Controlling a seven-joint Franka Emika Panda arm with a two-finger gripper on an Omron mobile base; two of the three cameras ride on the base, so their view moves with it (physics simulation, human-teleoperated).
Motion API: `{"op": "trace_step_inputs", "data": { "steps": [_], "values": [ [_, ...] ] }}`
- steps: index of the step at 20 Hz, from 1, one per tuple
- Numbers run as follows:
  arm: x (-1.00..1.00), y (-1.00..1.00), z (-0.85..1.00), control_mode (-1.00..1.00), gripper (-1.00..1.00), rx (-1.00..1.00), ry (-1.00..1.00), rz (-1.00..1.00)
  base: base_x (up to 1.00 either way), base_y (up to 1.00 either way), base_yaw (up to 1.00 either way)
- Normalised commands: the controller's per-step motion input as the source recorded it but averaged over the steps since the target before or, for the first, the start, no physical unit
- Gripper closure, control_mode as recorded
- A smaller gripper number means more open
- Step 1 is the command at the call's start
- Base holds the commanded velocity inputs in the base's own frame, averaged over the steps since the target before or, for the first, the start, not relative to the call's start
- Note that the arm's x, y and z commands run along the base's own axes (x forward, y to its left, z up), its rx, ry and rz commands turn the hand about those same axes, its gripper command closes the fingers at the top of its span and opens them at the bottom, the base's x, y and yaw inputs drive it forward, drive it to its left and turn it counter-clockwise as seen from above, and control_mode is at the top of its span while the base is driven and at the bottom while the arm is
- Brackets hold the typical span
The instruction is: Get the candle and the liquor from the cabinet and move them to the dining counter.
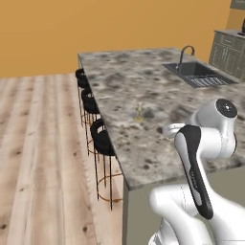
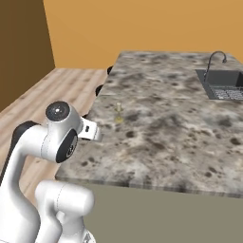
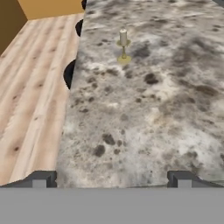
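The candle [image 1: 139, 112] [image 2: 118, 113] [image 3: 124, 45], a short cream pillar on a brass stick, stands upright on the marble dining counter [image 1: 143, 81] [image 2: 180, 118] [image 3: 144, 109] near its stool-side edge. My gripper [image 3: 111, 177] is open, hovering over the counter's near end, well short of the candle, with nothing between its fingertips [image 3: 40, 178]. In the base views the hand is pulled back close to the arm [image 1: 174, 130] [image 2: 90, 130]. The liquor and the cabinet are out of view.
An inset sink [image 1: 201, 74] [image 2: 223, 84] with a curved faucet sits at the counter's far right. Black round stools [image 1: 100, 136] [image 3: 72, 72] line the counter's left side over a wood floor. Grey lower cabinets [image 1: 229, 52] stand at the far right.
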Motion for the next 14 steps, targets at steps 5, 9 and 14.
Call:
{"op": "trace_step_inputs", "data": {
  "steps": [5,9,14],
  "values": [
    [0.0,0.0,0.0,1.0,-1.0,0.0,0.0,0.0,-0.58,0.0,0.03],
    [0.0,0.0,0.0,1.0,-1.0,0.0,0.0,0.0,-0.22,0.02,0.79],
    [0.0,0.0,0.0,1.0,-1.0,0.0,0.0,0.0,-0.01,0.0,1.0]
  ]
}}
